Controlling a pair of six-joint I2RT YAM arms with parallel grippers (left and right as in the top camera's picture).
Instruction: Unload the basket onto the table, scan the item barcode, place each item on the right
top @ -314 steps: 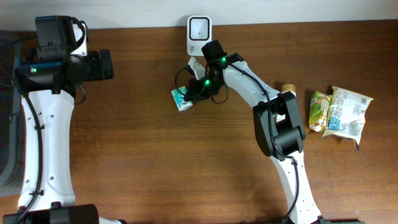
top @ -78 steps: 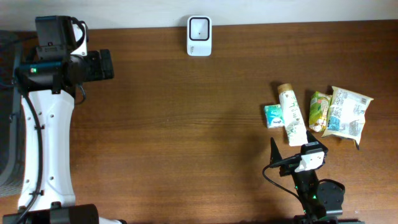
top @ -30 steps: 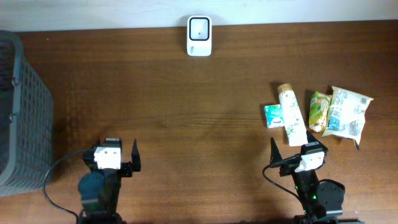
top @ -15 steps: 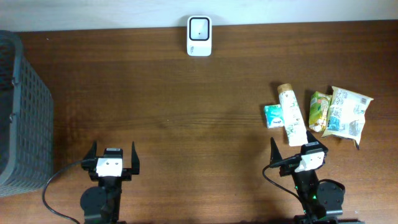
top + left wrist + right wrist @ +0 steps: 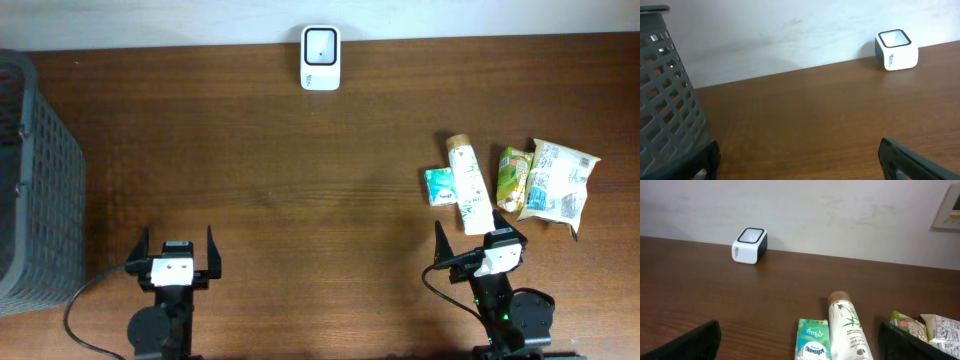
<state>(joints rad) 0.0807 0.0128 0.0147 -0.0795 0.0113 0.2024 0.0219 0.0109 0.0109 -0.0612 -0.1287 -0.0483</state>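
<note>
Non-task stuff in view:
- Dark grey basket [image 5: 35, 180] with slotted walls stands upright at the left edge of the table [image 5: 280, 150], partly cut off by the frame. Can't see inside it.
- The table is dark brown wood grain and runs back to a plain off-white wall [image 5: 790, 30].
- A white tube [image 5: 470, 188] with green leaf print and a tan cap lies flat on the right side, cap toward the wall.
- A green snack packet [image 5: 513, 180] lies just beside the tube, on its right.
- A white printed packet [image 5: 560, 180] lies further right, touching the green one.
- A beige wall plate [image 5: 951, 207] shows at the top right of the right wrist view, cropped, text unreadable.
</note>
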